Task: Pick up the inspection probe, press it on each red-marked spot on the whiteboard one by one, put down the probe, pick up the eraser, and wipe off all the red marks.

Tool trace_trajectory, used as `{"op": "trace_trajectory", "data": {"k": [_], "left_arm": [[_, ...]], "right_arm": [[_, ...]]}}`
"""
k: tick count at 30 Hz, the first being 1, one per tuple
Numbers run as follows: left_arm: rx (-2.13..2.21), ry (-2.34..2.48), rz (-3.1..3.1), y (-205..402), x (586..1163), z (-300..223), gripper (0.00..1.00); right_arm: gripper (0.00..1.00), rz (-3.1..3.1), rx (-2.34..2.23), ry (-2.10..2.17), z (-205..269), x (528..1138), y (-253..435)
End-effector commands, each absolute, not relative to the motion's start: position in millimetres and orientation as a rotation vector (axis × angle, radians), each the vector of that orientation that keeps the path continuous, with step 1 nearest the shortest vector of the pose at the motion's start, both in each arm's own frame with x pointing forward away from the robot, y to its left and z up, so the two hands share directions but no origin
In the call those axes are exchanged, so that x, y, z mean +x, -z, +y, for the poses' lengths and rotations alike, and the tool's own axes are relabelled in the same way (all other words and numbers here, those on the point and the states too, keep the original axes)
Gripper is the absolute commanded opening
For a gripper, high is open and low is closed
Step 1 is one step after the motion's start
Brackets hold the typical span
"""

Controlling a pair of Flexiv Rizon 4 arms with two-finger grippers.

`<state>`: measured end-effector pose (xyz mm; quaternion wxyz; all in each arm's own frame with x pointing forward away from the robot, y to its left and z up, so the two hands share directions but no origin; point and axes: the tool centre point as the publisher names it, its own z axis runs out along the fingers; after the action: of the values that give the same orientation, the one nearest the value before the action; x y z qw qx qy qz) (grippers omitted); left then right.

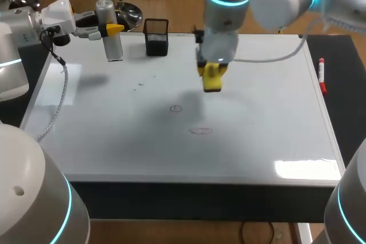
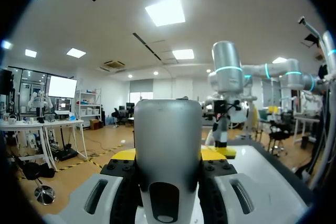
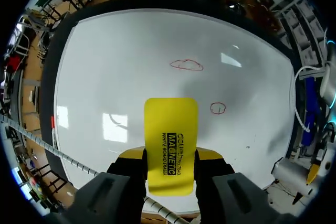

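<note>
**Eraser in the right gripper, both red marks on its near-edge side**

The right gripper [image 3: 170, 157] is clamped on the yellow eraser [image 1: 212, 78], which hangs above the whiteboard [image 1: 274, 112] with its long axis pointing down at it. The small red circle [image 1: 175, 108] and the red oval [image 1: 201, 131] lie apart from the eraser, toward the near edge. The circle is closer and a little toward the left edge, and the oval is further on. The left gripper [image 2: 169, 153] is closed around the upright probe [image 1: 112, 38] by the far left corner, well apart from the marks, so the wipe likely falls to the right arm.
</note>
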<state>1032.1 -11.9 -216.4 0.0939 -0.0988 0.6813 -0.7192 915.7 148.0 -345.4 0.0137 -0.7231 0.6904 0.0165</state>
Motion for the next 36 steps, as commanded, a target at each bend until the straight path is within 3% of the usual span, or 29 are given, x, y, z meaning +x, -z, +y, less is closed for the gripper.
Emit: {"op": "trace_trajectory", "data": {"k": [1, 17, 36], "left_arm": [[-0.296, 2.130, 2.020, 214.7, 1030.8, -12.4, 0.00], [-0.296, 2.130, 2.020, 214.7, 1030.8, -12.4, 0.00], [-0.296, 2.130, 2.020, 214.7, 1030.8, -12.4, 0.00]], "right_arm": [[0.00, 2.160, -2.264, -0.004, 177.8, 907.1, 357.0], [0.00, 2.096, -2.270, -0.189, 250.5, 883.9, 385.1], [0.00, 2.150, -2.265, -0.256, 282.6, 878.8, 412.7]]}}
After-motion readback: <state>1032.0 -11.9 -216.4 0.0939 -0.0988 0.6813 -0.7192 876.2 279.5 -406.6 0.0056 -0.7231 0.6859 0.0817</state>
